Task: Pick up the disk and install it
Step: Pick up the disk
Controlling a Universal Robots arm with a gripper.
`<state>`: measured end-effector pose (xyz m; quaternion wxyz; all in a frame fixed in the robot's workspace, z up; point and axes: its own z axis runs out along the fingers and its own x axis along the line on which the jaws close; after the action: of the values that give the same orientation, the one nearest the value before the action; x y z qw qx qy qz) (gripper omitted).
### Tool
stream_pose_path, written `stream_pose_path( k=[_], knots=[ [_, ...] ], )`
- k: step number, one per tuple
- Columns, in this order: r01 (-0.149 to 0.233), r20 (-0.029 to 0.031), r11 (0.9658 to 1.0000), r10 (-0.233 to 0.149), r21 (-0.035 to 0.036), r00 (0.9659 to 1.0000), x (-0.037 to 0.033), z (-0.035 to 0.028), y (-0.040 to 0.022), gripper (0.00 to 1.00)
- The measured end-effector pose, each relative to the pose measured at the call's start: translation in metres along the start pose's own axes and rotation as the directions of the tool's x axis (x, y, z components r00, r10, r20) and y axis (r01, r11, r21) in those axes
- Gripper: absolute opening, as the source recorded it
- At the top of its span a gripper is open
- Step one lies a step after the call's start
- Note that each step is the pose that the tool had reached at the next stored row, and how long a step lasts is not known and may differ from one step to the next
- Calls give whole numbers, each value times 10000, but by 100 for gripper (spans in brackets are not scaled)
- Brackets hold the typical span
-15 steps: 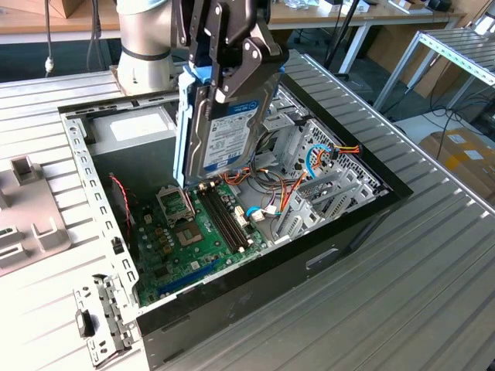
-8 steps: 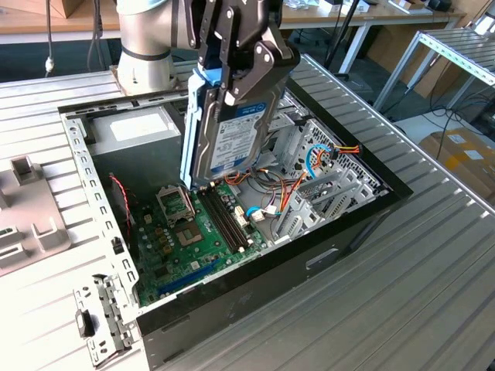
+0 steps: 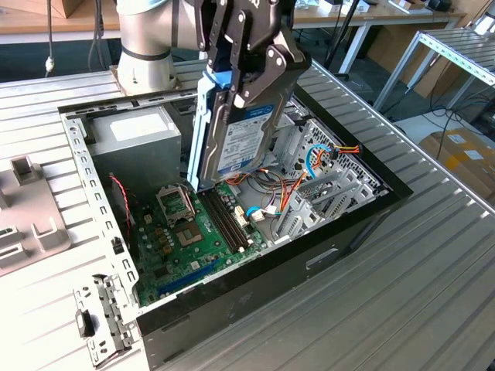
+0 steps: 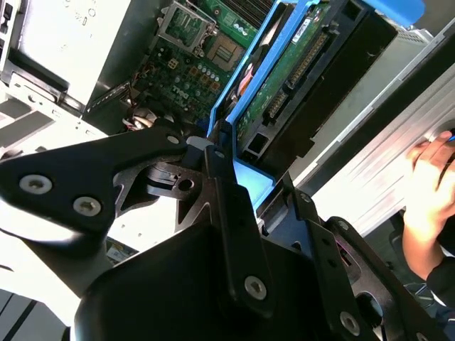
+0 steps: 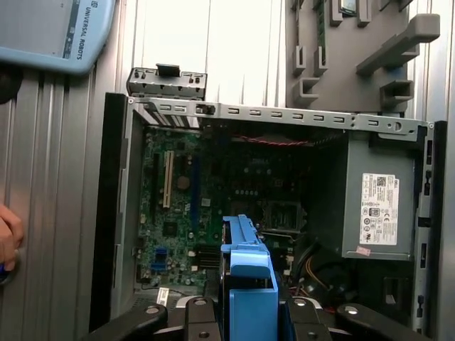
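My gripper is shut on the disk, a dark grey drive with a white label and a light-blue carrier rail. The disk hangs on edge, tilted, above the open computer case, its lower end over the motherboard near the memory slots. In the second wrist view the disk shows its green circuit board between the blue rails, with the gripper clamped on its near end. In the first wrist view the blue carrier rises from the gripper over the case interior.
Inside the case are a grey power supply, a metal drive cage and coloured cables. A grey fixture lies at the exterior view's left. A person's hand rests beside the case.
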<state>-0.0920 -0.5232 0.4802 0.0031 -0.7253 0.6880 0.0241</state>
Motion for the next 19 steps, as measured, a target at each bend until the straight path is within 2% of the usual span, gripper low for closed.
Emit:
stream_pose_path(
  k=[4,8,13,19],
  knots=[
    [0,0,10000,0,-1,10000,29,1,-37,37],
    [0,-1,10000,0,-3,10000,73,2,-107,37],
    [0,-1,10000,0,-7,10000,169,2,-200,37],
    [0,-1,10000,0,-9,10000,229,3,-255,37]
  ],
)
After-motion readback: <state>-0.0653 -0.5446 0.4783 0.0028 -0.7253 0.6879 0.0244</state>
